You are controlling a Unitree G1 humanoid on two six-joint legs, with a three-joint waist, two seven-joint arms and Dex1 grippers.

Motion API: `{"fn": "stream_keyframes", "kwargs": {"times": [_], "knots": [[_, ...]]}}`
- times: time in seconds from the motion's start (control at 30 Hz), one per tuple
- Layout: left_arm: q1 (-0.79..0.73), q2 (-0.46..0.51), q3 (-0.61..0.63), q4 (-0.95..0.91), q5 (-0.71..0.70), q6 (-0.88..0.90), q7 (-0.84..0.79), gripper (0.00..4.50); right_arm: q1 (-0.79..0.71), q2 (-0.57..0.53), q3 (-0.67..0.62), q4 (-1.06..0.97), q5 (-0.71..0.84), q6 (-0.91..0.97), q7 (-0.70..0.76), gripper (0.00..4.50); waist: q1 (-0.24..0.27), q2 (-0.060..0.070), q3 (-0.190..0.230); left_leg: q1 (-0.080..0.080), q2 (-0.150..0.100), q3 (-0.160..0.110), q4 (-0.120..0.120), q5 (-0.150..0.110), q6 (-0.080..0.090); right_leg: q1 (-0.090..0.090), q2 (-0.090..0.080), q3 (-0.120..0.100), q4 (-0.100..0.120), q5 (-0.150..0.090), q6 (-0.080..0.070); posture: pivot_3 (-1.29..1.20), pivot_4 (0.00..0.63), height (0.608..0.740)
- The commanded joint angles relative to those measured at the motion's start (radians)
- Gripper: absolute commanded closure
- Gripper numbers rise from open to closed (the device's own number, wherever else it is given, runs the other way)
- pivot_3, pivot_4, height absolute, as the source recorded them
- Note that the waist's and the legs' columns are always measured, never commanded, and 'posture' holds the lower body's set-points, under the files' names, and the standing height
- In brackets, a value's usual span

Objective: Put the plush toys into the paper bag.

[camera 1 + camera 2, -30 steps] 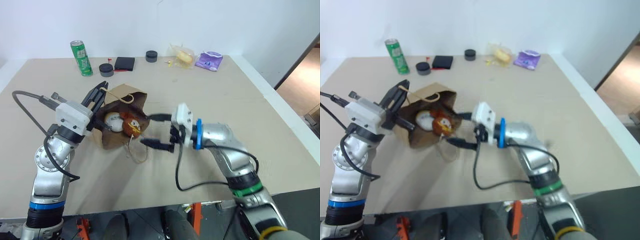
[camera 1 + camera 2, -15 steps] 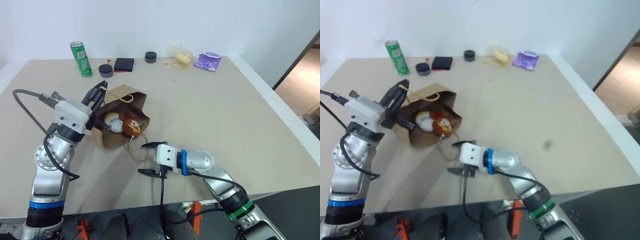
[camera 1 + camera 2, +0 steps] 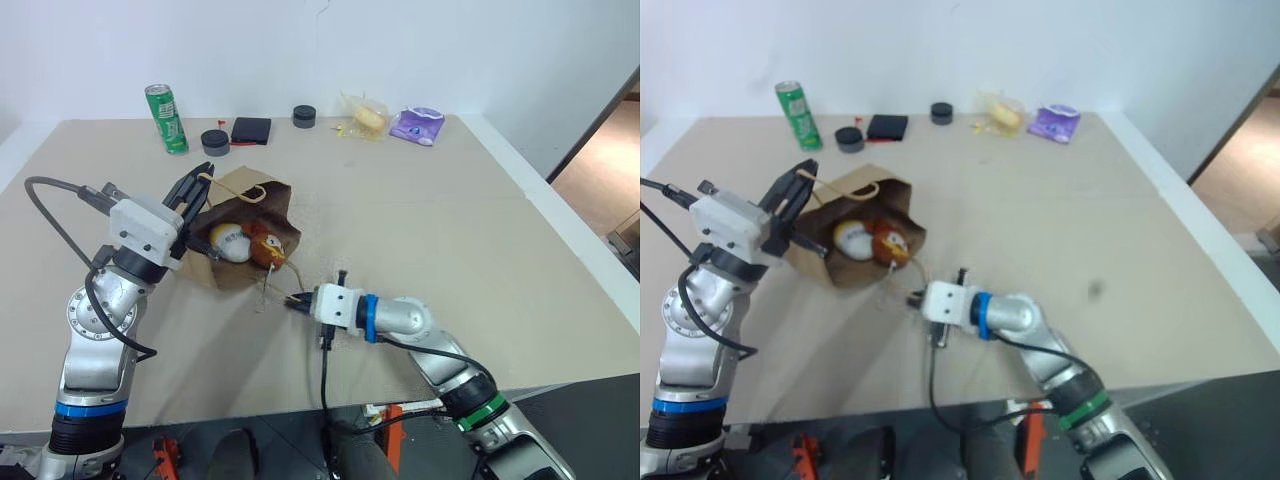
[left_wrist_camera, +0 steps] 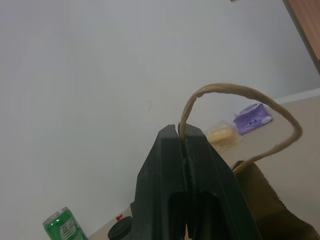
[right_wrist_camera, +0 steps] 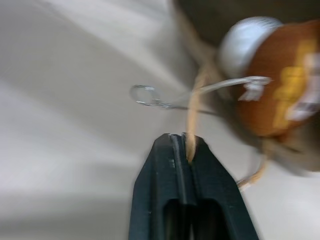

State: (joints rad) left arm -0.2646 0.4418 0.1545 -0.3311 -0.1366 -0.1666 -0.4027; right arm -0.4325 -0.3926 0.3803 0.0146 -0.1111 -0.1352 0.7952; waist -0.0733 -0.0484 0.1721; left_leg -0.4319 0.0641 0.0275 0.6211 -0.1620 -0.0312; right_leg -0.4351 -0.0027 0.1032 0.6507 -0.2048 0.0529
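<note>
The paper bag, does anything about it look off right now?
Yes. The paper bag lies tipped on its side on the table, mouth open, both plush toys showing inside. Each gripper, left and right, pinches a handle.

My head views are bright and evenly lit from above. The pale table (image 3: 420, 230) shows no glare, and the white wall behind it is flat and slightly bluish. Soft shadows lie beneath my left gripper (image 3: 197, 180) and under my right gripper (image 3: 295, 300), and the mouth of the paper bag (image 3: 262, 205) is dark inside. My left wrist view is crisp on the fingers (image 4: 170, 165) and softer on the far wall. My right wrist view is smeared by blur: the brown plush toy (image 5: 280, 90) and the table around it lack sharp edges.
</note>
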Motion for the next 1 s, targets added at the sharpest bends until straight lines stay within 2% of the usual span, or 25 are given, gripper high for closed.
{"fn": "stream_keyframes", "kwargs": {"times": [0.03, 0.17, 0.33, 0.43, 0.57, 0.67, 0.77, 0.87, 0.9, 0.97, 1.0], "knots": [[-0.024, 0.004, 0.018, -0.017, -0.015, 0.001, 0.007, 4.5, -0.046, -0.021, -0.099, -0.074, 0.061, -0.086, -0.021, 4.48, 0.001, 0.0, 0.0, 0.0, 0.0, 0.0, -0.001, 0.0, 0.0, 0.0, 0.0, 0.0, 0.0, 0.0, 0.0, 0.0, 0.15, 0.74], [-0.023, -0.01, 0.021, -0.015, -0.038, 0.025, 0.017, 4.5, -0.14, -0.057, -0.164, -0.126, 0.132, -0.102, 0.015, 4.48, -0.001, 0.0, 0.0, 0.0, 0.0, 0.0, -0.001, 0.0, 0.0, -0.001, 0.0, 0.0, 0.0, 0.0, 0.0, 0.0, 0.15, 0.74], [-0.025, -0.019, 0.023, -0.012, -0.037, 0.031, 0.026, 4.5, -0.248, -0.063, -0.182, -0.187, 0.182, -0.058, 0.04, 4.48, 0.0, 0.0, 0.0, 0.0, 0.0, 0.0, -0.001, 0.0, 0.0, 0.0, 0.0, 0.0, 0.0, 0.0, 0.0, 0.0, 0.15, 0.74], [-0.022, -0.025, 0.033, -0.009, -0.038, 0.041, 0.038, 4.5, -0.284, -0.055, -0.167, -0.214, 0.188, -0.034, 0.045, 4.48, 0.001, 0.0, 0.0, -0.001, 0.0, 0.0, -0.001, 0.0, 0.0, -0.001, 0.0, 0.001, 0.0, -0.001, 0.0, 0.0, 0.15, 0.74], [-0.012, -0.034, 0.041, -0.011, -0.047, 0.076, 0.058, 4.5, -0.302, -0.038, -0.16, -0.152, 0.137, -0.06, 0.01, 4.48, 0.001, 0.0, 0.0, -0.001, 0.0, 0.0, -0.001, 0.0, 0.0, -0.001, 0.0, 0.0, 0.0, -0.001, 0.0, 0.0, 0.15, 0.74], [-0.013, -0.05, 0.065, -0.013, -0.125, 0.163, 0.069, 4.5, -0.321, -0.016, -0.168, -0.108, 0.127, -0.059, -0.016, 3.45, 0.001, 0.0, 0.0, 0.0, 0.0, 0.0, -0.001, 0.0, 0.0, -0.001, 0.0, 0.0, 0.0, -0.001, 0.0, 0.0, 0.15, 0.74], [-0.013, -0.051, 0.078, -0.025, -0.169, 0.217, 0.067, 4.5, -0.332, 0.004, -0.177, -0.099, 0.147, -0.047, -0.024, 2.08, 0.0, 0.0, 0.0, -0.001, 0.0, 0.0, -0.001, 0.0, 0.0, -0.001, 0.0, 0.001, 0.0, 0.0, 0.0, 0.0, 0.15, 0.74], [0.016, -0.045, 0.088, -0.077, -0.287, 0.323, 0.042, 3.6, -0.317, 0.01, -0.183, -0.118, 0.186, -0.022, -0.008, 0.68, 0.0, 0.0, 0.0, -0.001, 0.0, 0.0, -0.001, 0.0, 0.0, -0.001, 0.0, 0.0, 0.0, -0.001, 0.0, 0.0, 0.15, 0.74], [0.027, -0.038, 0.091, -0.097, -0.336, 0.369, 0.032, 3.17, -0.306, 0.018, -0.2, -0.133, 0.226, 0.011, -0.011, 0.24, 0.0, 0.0, 0.0, -0.001, 0.0, 0.0, -0.001, 0.0, 0.0, -0.001, 0.0, 0.0, 0.0, -0.001, 0.0, 0.0, 0.15, 0.74], [0.047, -0.025, 0.105, -0.125, -0.43, 0.464, 0.023, 2.4, -0.288, 0.025, -0.238, -0.163, 0.328, 0.119, -0.01, 0.15, 0.0, 0.0, 0.0, -0.001, 0.0, 0.0, -0.001, 0.0, 0.0, -0.001, 0.0, 0.0, 0.0, -0.001, 0.0, 0.0, 0.15, 0.74], [0.055, -0.018, 0.114, -0.135, -0.473, 0.504, 0.021, 1.86, -0.28, 0.025, -0.255, -0.176, 0.374, 0.169, -0.007, 0.15, 0.0, 0.0, 0.0, -0.002, 0.0, -0.001, -0.001, 0.0, 0.0, -0.001, 0.0, 0.0, 0.0, -0.001, 0.0, 0.0, 0.15, 0.74]]}}
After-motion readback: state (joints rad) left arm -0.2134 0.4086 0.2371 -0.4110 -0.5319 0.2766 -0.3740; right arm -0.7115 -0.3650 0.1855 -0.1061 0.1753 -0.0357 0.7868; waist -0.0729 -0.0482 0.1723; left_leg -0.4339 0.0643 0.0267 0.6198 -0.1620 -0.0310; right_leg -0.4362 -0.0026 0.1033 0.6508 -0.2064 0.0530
